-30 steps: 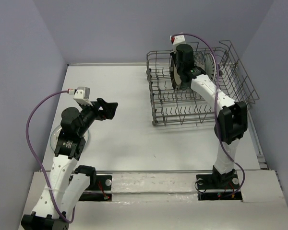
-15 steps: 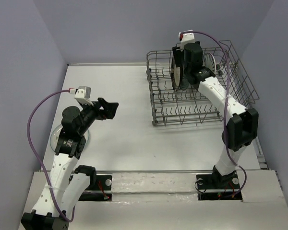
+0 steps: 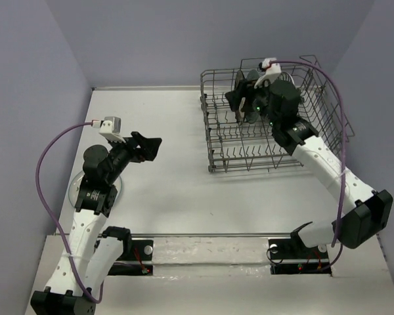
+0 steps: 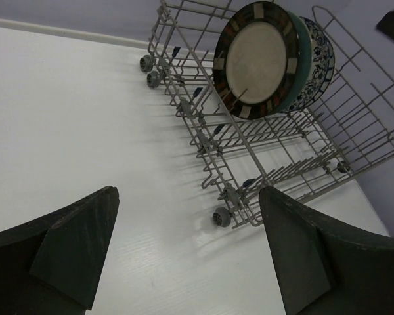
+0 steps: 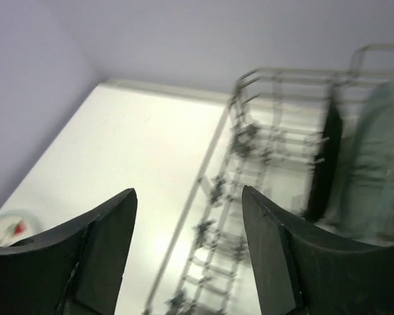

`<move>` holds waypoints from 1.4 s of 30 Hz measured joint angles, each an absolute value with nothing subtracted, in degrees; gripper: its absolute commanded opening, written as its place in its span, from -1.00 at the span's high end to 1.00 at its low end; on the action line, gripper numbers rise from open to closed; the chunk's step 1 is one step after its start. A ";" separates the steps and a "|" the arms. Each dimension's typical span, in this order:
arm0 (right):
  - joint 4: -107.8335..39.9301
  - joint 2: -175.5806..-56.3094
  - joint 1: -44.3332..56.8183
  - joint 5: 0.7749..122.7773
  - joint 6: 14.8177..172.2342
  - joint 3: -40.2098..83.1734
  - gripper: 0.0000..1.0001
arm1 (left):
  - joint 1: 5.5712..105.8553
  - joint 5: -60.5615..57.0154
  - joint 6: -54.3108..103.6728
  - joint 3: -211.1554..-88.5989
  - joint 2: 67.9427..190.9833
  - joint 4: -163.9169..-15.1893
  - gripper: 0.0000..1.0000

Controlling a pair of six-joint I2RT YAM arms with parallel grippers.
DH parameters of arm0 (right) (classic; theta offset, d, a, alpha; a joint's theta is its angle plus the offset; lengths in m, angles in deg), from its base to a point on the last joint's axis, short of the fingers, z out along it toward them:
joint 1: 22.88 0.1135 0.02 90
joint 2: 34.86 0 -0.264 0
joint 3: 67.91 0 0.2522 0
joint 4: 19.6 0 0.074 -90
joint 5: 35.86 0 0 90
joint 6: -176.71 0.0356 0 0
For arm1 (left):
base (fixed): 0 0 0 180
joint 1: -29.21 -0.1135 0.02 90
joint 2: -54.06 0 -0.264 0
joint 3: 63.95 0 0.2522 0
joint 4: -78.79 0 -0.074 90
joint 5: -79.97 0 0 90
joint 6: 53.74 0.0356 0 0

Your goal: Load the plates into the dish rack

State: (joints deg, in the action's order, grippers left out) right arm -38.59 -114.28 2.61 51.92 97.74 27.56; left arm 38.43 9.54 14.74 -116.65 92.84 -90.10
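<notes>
Black right end effector [image 3: 238, 100]: fingers spread apart with nothing between them, hanging over the far end of the dish rack [image 3: 249, 149], just beside the standing plates.
Right arm: stretched long from its base at the near edge, elbow swung far out to the right, forearm slanting up and left over the rack. Its wrist view is blurred.
Left end effector [image 3: 149, 147]: fingers held wide and empty above the open tabletop [image 3: 177, 125], pointing toward the rack and well apart from it.
Left arm: folded, with white links and black joints. A purple cable [image 3: 43, 170] loops out to its left.
Plates in rack: four stand on edge, packed face to face among the tines. The brown-rimmed plate [image 4: 255, 59] is in front, with a cream centre and a dark banded rim. The teal plate [image 4: 305, 75] touches it from behind, the blue-floral plate [image 4: 323, 56] comes next, and a white striped plate comes last.
Plate on tabletop: a pale round plate [image 3: 73, 190] lies flat beneath the left arm near the left edge, mostly hidden.
Rack build: grey metal wire, rectangular, with rows of upright tines, small wheels along the lower side and raised loops at the rim. It stands at the far right of the tabletop.
Surfaces: the tabletop is smooth, matte white.
</notes>
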 measured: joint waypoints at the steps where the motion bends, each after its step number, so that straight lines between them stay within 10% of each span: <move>1: -37.52 -114.02 4.54 54.21 99.95 25.11 -0.34 | 38.40 9.76 14.02 -116.65 92.84 -90.63 -0.98; 13: -28.89 -129.49 26.22 66.58 114.87 19.14 -0.24 | 38.08 15.24 1.76 -127.73 90.20 -100.86 -0.98; 42: -36.54 -184.31 38.68 69.49 125.17 70.75 -0.22 | 53.20 12.23 21.30 -121.67 78.61 -86.67 -0.98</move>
State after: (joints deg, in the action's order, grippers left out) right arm -36.54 -184.31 38.68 69.49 125.17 70.75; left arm 53.20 12.23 21.30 -121.67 78.61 -86.67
